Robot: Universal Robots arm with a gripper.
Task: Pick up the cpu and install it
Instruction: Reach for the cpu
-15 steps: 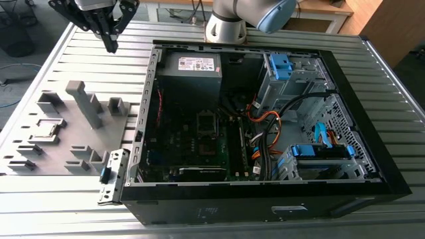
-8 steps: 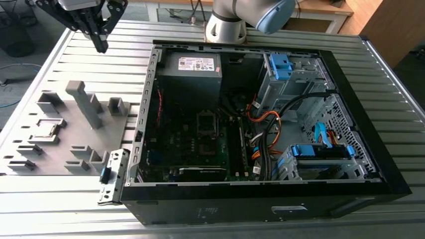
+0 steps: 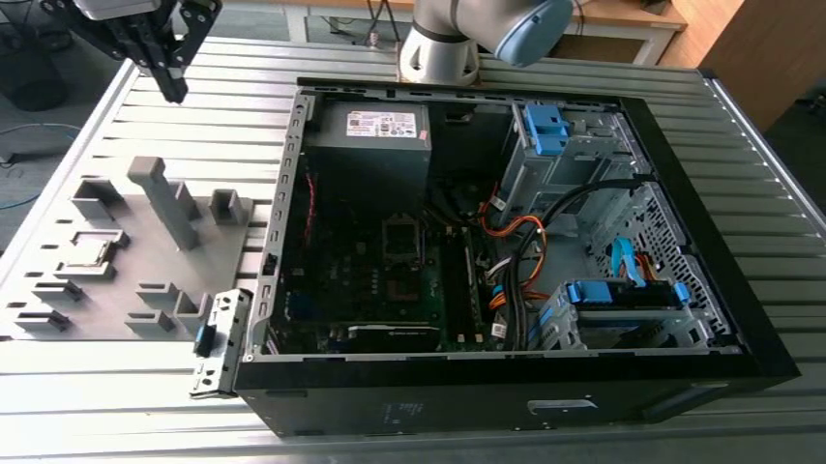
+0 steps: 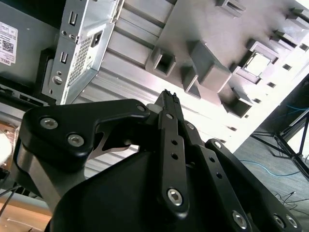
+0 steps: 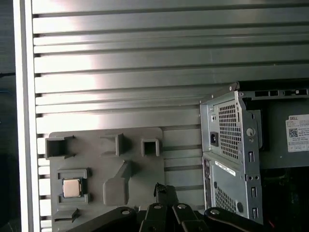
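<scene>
Above open table slats [image 3: 246, 92], the gripper [image 3: 172, 92] hangs well apart from the cpu [image 3: 91, 253]

The cpu [image 5: 72, 187], a small square chip with a silver top, lies flat in a square recess of the grey fixture plate [image 5: 145, 169].

- The worktop [image 3: 246, 97] is a silver metal surface of long parallel slats.
- A grey fixture plate [image 3: 142, 275] with raised blocks lies flat on it, at the exterior view's left.
- An open black computer case [image 3: 452, 406] lies on its side just beside the plate.
</scene>
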